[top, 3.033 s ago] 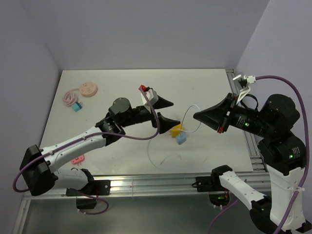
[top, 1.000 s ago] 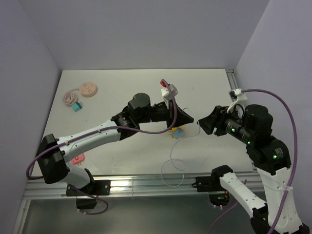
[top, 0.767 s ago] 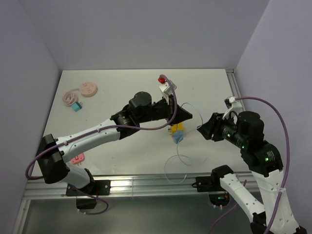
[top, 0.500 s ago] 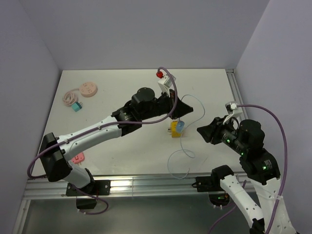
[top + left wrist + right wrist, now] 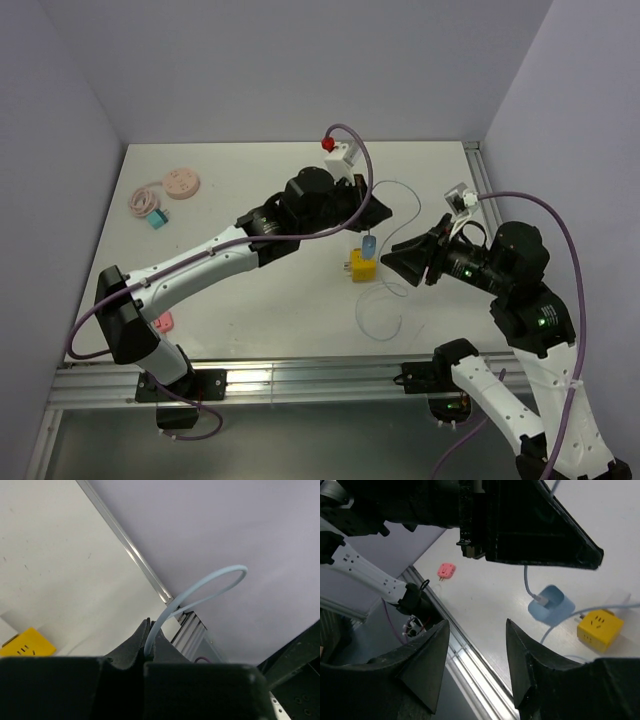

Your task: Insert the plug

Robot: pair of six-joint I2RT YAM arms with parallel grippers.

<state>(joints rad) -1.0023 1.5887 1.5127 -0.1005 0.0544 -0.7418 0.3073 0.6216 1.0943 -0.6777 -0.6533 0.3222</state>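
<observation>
**A:** How much room is there at the edges?

**B:** The white table [image 5: 230,180] is boxed in by lavender walls [image 5: 300,70] at the back and on both sides. A slotted aluminium rail [image 5: 478,175] runs along its right edge, and a second aluminium rail [image 5: 300,374] runs along the near edge. The widest open stretch is the back of the table, behind both arms.

**A:** And the plug?

**B:** The light blue plug [image 5: 369,244] hangs near the middle of the table on a thin pale blue cable [image 5: 220,575]. The left tool [image 5: 383,214] is closed, pinching that cable just above the plug. The plug is still in the air, not yet down at the yellow socket cube [image 5: 361,268], which sits on the table. They do not touch.

**A:** What crowds that spot?

**B:** The right tool [image 5: 476,626] is just to the right of the cube, pointing at it. Its fingers are spread and there is nothing between them. The two tools are close together. The slack cable loops up behind the left tool and trails over the table in front of the cube.

**A:** Anything else?

**B:** At the far left, well apart from the cube, are a round pink plastic disc [image 5: 182,183], a coiled pink cord [image 5: 142,200] and a small teal block [image 5: 156,221]. A small pink adapter [image 5: 160,322] lies near the front-left edge, beside the left arm.
</observation>
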